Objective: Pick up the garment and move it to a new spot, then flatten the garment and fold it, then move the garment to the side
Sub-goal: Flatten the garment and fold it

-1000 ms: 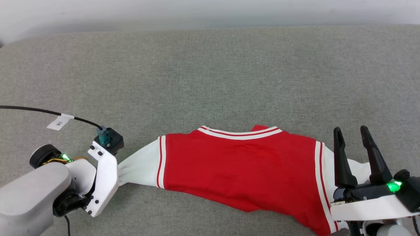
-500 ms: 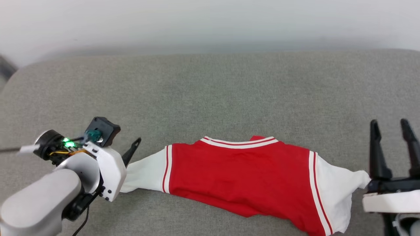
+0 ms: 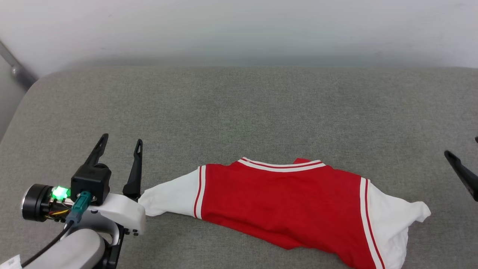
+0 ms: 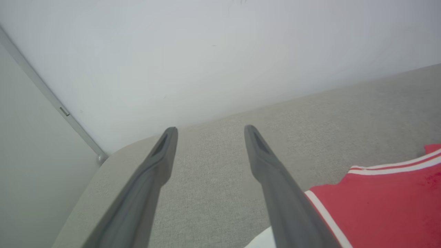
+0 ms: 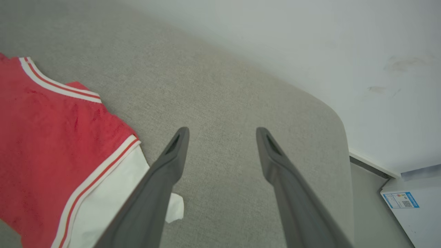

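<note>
The garment (image 3: 283, 201) on the bench (image 3: 239, 112) is cut off below; my left hand (image 3: 121, 138) and right hand (image 5: 222, 130) have fingers apart, empty.

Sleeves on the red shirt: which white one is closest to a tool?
The sleeve on the robot's left: its cuff lies beside the left tool. The other sleeve lies clear of the right tool.

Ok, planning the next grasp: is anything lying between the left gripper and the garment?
Nothing visible does. The garment lies on the grey cushion, its white sleeve ending right beside the open left gripper.
</note>
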Robot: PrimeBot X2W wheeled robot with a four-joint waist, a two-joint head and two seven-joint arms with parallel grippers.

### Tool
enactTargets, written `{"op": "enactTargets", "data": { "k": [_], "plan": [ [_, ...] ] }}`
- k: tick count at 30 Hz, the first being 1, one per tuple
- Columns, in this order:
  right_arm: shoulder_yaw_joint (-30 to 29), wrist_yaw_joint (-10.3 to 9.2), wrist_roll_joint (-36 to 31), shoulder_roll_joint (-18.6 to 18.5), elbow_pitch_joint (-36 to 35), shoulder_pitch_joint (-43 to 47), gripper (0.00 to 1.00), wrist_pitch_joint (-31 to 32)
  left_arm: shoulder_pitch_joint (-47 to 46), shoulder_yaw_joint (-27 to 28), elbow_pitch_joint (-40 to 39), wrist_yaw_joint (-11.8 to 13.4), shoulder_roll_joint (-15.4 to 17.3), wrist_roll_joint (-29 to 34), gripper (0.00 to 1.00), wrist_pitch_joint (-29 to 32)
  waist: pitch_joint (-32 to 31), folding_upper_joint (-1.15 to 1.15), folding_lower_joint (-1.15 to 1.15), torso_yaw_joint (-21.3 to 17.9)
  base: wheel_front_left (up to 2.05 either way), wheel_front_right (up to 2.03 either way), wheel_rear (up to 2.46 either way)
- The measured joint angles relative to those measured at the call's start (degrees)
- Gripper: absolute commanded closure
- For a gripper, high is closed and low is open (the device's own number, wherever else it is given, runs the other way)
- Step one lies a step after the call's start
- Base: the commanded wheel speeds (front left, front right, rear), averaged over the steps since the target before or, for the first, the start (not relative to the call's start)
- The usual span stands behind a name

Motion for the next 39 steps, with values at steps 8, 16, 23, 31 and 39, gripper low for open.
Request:
{"op": "enactTargets", "data": {
  "k": [8, 16, 23, 31, 39],
  "plan": [
    [8.8, 0.00, 14.6, -12.5, 0.9, -2.6, 0.00, 18.7, 9.4, 11.8, -5.7, 4.8, -6.0, 9.3, 0.00, -0.1, 3.0, 0.00, 0.00, 2.1, 0.00, 0.00, 0.00],
    [16.7, 0.00, 19.6, -13.2, 3.3, -5.3, 0.00, 26.2, 16.0, 20.4, -6.0, 2.0, -13.1, 16.3, 0.00, -0.2, 7.2, 0.00, 0.00, 4.7, 0.00, 0.00, 0.00],
    [22.3, 0.00, 20.0, -11.4, 7.9, -6.9, 0.00, 26.3, 17.6, 25.4, -4.0, -3.1, -18.5, 20.4, 0.00, -0.2, 11.0, 0.00, 0.00, 6.7, 0.00, 0.00, 0.00],
    [25.3, 0.03, 21.6, -11.1, 11.3, -8.9, 0.82, 22.3, 18.1, 29.9, -1.0, -7.9, -22.0, 23.1, 0.00, -0.2, 12.0, 0.00, 0.00, 7.0, 0.00, 0.00, 0.00],
    [27.4, 0.00, 21.4, -10.3, 11.3, -9.7, 1.00, 13.3, 20.1, 32.9, 2.1, -11.5, -22.5, 24.4, 0.00, -0.2, 7.7, 0.00, 0.00, 4.8, 0.00, 0.00, 0.00]
  ]
}}
